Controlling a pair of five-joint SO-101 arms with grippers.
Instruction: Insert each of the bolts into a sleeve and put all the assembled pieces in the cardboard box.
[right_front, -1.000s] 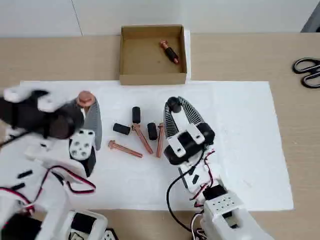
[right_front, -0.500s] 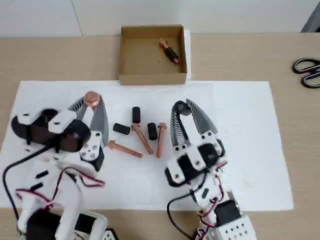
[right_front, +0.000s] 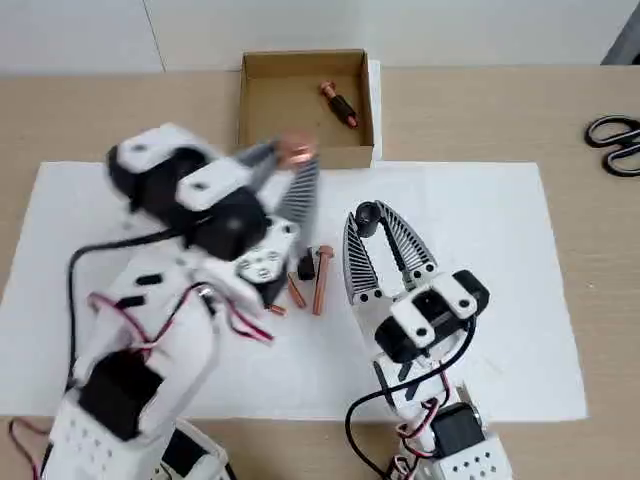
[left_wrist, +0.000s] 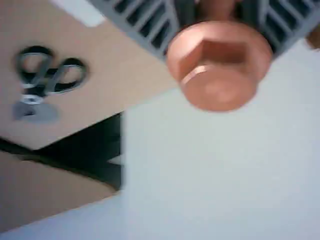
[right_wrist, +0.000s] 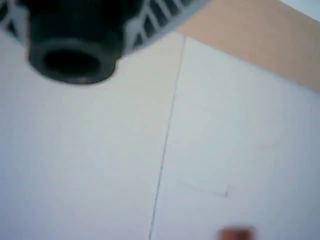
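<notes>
My left gripper (right_front: 291, 156) is shut on a copper bolt (right_front: 294, 151), held head-up just in front of the cardboard box (right_front: 300, 56). In the left wrist view the bolt's head (left_wrist: 218, 65) sits between the grey fingers (left_wrist: 145, 20). My right gripper (right_front: 366, 214) is shut on a black sleeve (right_front: 366, 213) over the white paper, to the right of the loose parts; its open bore (right_wrist: 72, 60) faces the wrist camera. One assembled piece (right_front: 340, 103) lies inside the box. Three loose bolts (right_front: 320, 280) and a black sleeve (right_front: 305, 265) lie on the paper; the left arm hides other parts.
The white paper sheet (right_front: 500, 280) covers the middle of the wooden table. Scissors (right_front: 615, 143) lie at the far right edge, and show as scissors (left_wrist: 47, 80) in the left wrist view. The paper's right half has free room.
The left arm has swung up and to the right with the bolt, from the paper's left side to the box's front. The right arm shifted slightly right, still holding the sleeve.
</notes>
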